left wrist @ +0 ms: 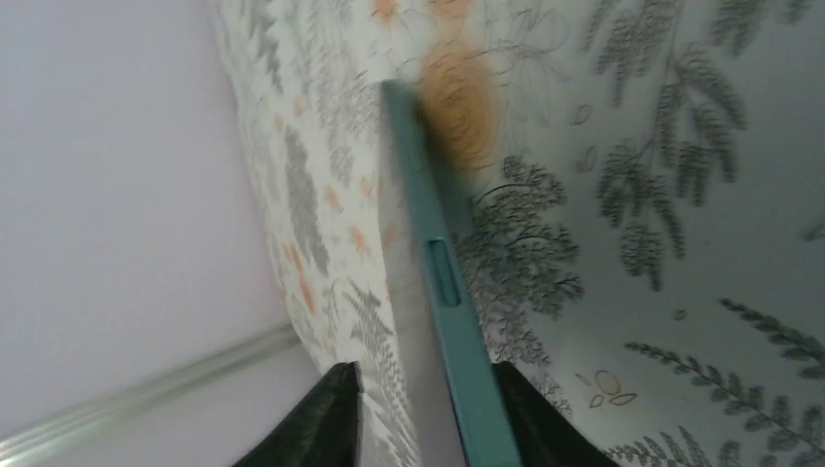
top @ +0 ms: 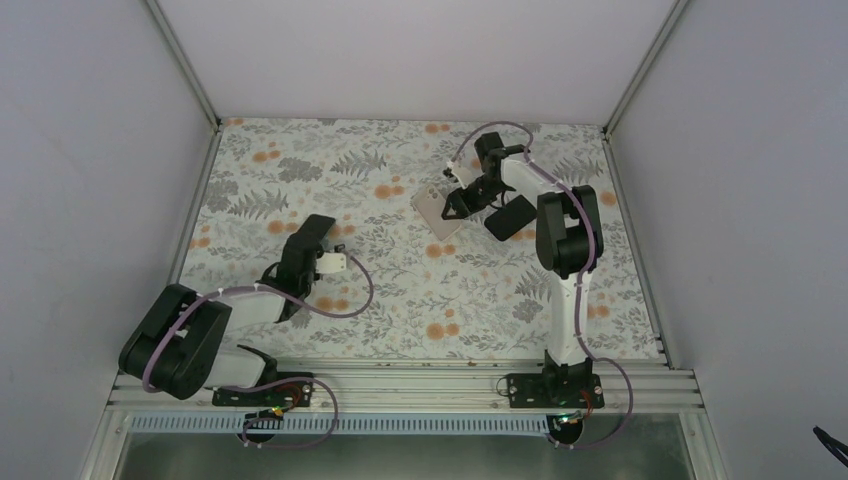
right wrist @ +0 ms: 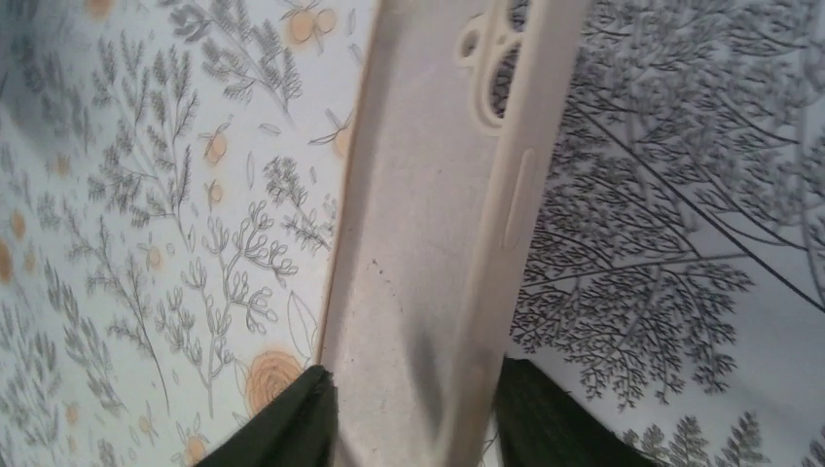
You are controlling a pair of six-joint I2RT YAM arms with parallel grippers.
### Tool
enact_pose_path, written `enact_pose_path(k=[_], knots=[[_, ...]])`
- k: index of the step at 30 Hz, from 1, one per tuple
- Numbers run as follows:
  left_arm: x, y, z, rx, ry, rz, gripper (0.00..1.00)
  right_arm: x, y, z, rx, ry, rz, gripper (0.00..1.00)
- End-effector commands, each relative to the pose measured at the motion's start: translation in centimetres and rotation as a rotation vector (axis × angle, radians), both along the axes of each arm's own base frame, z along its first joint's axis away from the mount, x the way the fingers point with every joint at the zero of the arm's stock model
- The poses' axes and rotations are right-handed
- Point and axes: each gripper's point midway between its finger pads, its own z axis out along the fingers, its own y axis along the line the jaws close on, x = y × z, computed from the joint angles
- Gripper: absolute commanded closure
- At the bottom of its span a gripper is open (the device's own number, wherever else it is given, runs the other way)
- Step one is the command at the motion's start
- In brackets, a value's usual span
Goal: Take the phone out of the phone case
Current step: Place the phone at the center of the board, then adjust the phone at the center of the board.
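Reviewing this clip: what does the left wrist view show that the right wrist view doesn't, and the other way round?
Only the left wrist view: a teal slab, probably the phone, seen edge-on between the left fingers with a gap to one of them, plus the pale side wall. Only the right wrist view: the beige phone case, camera cutout visible, lying between the right fingers. Both: the floral table cover and two dark fingertips at the bottom edge.

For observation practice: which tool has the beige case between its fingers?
The right tool, flanking the beige case; the left tool flanks a teal-edged slab.
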Motion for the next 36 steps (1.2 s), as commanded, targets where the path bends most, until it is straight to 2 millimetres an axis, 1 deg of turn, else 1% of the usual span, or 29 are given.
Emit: enact_pose_path(k=[1, 2, 3, 5, 7, 8, 9, 12, 13, 15, 16, 18, 19, 20, 22, 24, 25, 26, 27, 28, 31, 32, 33, 34, 35, 36], knots=[[-1.1, -1.5, -1.8, -0.050, 0.149, -0.051, 0.58, 1.0, -0.6, 0.0, -0.070, -0.022, -0.037, 0.48], [-1.4, -1.6, -2.4, -0.043, 0.186, -0.055, 0.50, 1.0, -0.9, 0.1, -0.088, -0.027, -0.039, 0.45], [-1.8, -1.8, -2.9, -0.040, 0.220, -0.060, 0.44, 1.0, -1.2, 0.2, -0.105, -0.030, -0.039, 0.42], [-2.8, -2.4, -3.6, -0.050, 0.307, -0.077, 0.30, 1.2, -1.9, 1.0, -0.135, -0.054, -0.041, 0.33], [-3.8, -3.5, -3.5, -0.092, 0.394, -0.101, 0.19, 1.2, -2.6, 2.4, -0.173, -0.107, -0.031, 0.27], [-4.5, -4.3, -3.3, -0.131, 0.456, -0.116, 0.15, 1.2, -3.1, 3.3, -0.192, -0.142, -0.025, 0.23], [-5.2, -5.4, -2.6, -0.184, 0.522, -0.131, 0.13, 1.1, -3.5, 4.5, -0.206, -0.185, -0.018, 0.20], [-7.0, -9.0, 0.8, -0.364, 0.718, -0.195, 0.11, 0.1, -5.3, 8.1, -0.269, -0.309, 0.002, 0.11], [-7.5, -10.4, 1.7, -0.407, 0.777, -0.211, 0.02, -0.3, -5.9, 9.1, -0.280, -0.337, 0.003, 0.10], [-7.7, -12.9, 4.7, -0.511, 0.859, -0.250, 0.00, -1.2, -7.1, 10.9, -0.299, -0.390, 0.000, 0.06], [-7.1, -14.4, 7.2, -0.567, 0.871, -0.289, 0.00, -1.6, -7.6, 11.7, -0.308, -0.417, -0.006, 0.05], [-6.0, -16.9, 10.8, -0.672, 0.881, -0.350, 0.00, -2.3, -9.0, 13.1, -0.325, -0.453, -0.030, 0.01], [-4.8, -18.0, 12.4, -0.720, 0.863, -0.368, 0.00, -2.5, -9.8, 14.1, -0.329, -0.479, -0.054, 0.00], [-3.4, -19.1, 14.0, -0.769, 0.834, -0.376, 0.00, -2.8, -10.8, 14.8, -0.334, -0.498, -0.079, 0.00], [0.2, -20.9, 16.7, -0.870, 0.747, -0.369, 0.00, -3.5, -12.4, 15.4, -0.339, -0.521, -0.113, 0.00], [3.0, -22.7, 17.9, -0.924, 0.698, -0.362, 0.00, -4.3, -13.8, 15.1, -0.337, -0.519, -0.141, 0.02], [4.5, -23.6, 18.1, -0.945, 0.665, -0.349, 0.00, -4.9, -14.2, 14.5, -0.336, -0.502, -0.146, 0.03], [5.9, -24.5, 17.8, -0.960, 0.638, -0.334, 0.00, -5.7, -14.7, 13.4, -0.335, -0.472, -0.151, 0.04], [7.0, -25.5, 17.6, -0.968, 0.620, -0.331, 0.00, -6.2, -15.1, 12.7, -0.333, -0.454, -0.159, 0.04], [8.1, -26.6, 16.8, -0.969, 0.617, -0.318, 0.00, -6.3, -15.6, 12.3, -0.333, -0.449, -0.174, 0.05], [10.9, -30.0, 14.0, -0.986, 0.621, -0.250, 0.00, -6.9, -17.7, 10.3, -0.334, -0.415, -0.236, 0.10], [11.9, -31.2, 12.2, -0.987, 0.632, -0.218, 0.00, -7.0, -18.4, 9.8, -0.332, -0.408, -0.258, 0.15], [12.4, -32.3, 11.1, -0.988, 0.640, -0.197, 0.00, -7.0, -19.1, 9.3, -0.331, -0.397, -0.277, 0.21], [12.8, -33.6, 10.2, -0.986, 0.650, -0.189, 0.00, -7.1, -19.7, 8.6, -0.331, -0.381, -0.290, 0.30], [13.1, -35.0, 10.3, -0.991, 0.649, -0.193, 0.00, -7.2, -20.2, 7.9, -0.334, -0.366, -0.296, 0.47], [13.6, -35.9, 9.1, -0.985, 0.656, -0.175, 0.00, -7.2, -20.8, 7.2, -0.341, -0.350, -0.303, 0.60]])
